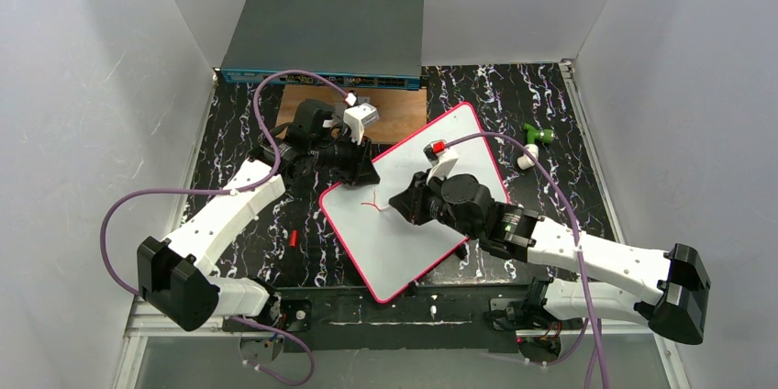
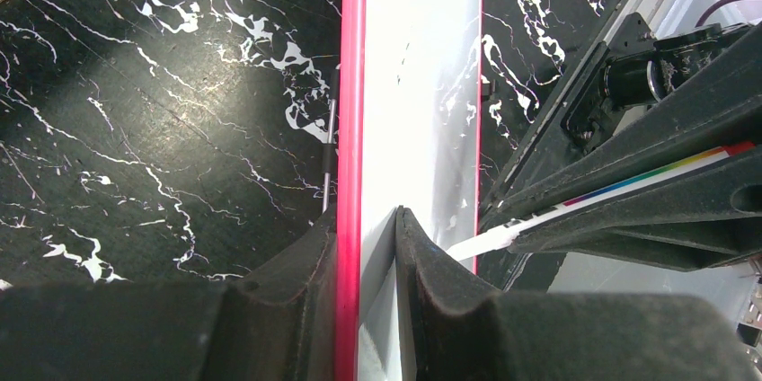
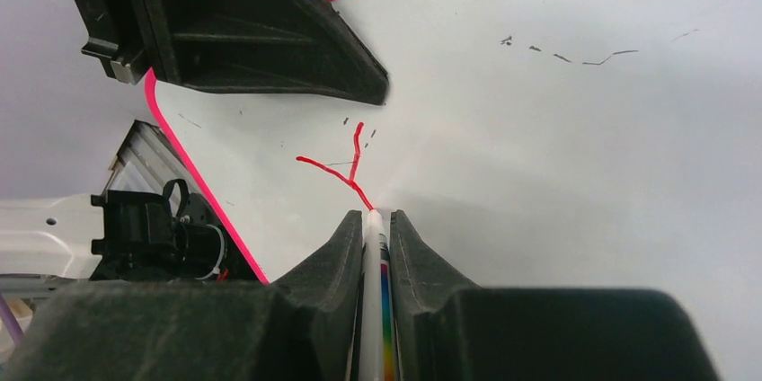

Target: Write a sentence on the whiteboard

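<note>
The whiteboard [image 1: 404,242], white with a pink-red rim, lies tilted on the black marbled table. A short red mark [image 1: 372,200] is drawn near its upper left corner; it also shows in the right wrist view [image 3: 346,165]. My left gripper [image 1: 362,169] is shut on the whiteboard's edge [image 2: 350,129], one finger on each side of the rim. My right gripper [image 1: 401,202] is shut on a white marker with a rainbow stripe [image 3: 373,291]; its tip touches the board at the end of the red mark. The marker also shows in the left wrist view [image 2: 490,239].
A brown wooden board [image 1: 394,114] and a grey network switch box [image 1: 326,36] lie behind the whiteboard. A green and white object [image 1: 534,139] lies at the right back. A small red piece [image 1: 293,238] lies left of the board. White walls enclose the table.
</note>
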Tool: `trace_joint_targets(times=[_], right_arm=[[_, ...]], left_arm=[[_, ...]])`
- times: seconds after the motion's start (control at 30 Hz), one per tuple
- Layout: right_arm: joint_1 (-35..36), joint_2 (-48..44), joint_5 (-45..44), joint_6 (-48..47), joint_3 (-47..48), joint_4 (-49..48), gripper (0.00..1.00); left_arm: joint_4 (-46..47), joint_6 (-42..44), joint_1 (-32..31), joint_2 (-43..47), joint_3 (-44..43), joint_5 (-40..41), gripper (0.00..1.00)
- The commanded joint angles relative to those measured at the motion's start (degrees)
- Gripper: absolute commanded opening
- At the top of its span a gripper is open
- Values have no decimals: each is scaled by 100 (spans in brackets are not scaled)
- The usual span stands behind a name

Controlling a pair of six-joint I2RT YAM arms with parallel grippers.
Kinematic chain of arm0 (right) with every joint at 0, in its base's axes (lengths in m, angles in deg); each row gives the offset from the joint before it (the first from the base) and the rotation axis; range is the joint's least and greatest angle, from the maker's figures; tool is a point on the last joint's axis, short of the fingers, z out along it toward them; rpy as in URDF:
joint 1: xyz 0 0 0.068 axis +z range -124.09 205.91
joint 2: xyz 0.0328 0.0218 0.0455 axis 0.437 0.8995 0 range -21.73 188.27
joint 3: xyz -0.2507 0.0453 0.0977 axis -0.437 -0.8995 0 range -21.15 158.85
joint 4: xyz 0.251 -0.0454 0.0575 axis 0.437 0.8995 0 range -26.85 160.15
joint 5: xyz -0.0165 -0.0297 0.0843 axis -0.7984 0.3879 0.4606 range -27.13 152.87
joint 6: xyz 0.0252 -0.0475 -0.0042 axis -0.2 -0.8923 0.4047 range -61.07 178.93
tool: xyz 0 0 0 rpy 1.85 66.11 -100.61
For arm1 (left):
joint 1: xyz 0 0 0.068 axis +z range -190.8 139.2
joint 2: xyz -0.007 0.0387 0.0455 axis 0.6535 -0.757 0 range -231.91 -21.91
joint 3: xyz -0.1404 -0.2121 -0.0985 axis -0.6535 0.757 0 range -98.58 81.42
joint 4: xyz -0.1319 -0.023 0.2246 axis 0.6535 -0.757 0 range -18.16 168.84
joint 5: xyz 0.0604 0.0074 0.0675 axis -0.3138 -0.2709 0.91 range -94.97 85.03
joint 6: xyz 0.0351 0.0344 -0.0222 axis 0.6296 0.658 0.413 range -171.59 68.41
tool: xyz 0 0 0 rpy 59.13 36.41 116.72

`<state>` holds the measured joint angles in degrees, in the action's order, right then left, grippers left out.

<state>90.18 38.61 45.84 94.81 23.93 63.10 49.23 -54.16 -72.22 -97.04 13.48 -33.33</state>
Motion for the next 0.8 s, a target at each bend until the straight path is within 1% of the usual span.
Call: trace_joint_targets(times=[0.0,0.4,0.57,0.77], right_arm=[[20,-50,-271,3,-198,322,1],[81,-120,-122,-134,-148,394,1],[103,-537,-358,-301,24,340,1],[103,-1020,-805,-417,-41,64,1]], left_arm=[[-494,680,-49,100,163,1018,0],[-494,694,-53,63,127,1018,0],[-502,717,-49,67,90,1025,0],[-507,739,-53,78,139,1043,0]])
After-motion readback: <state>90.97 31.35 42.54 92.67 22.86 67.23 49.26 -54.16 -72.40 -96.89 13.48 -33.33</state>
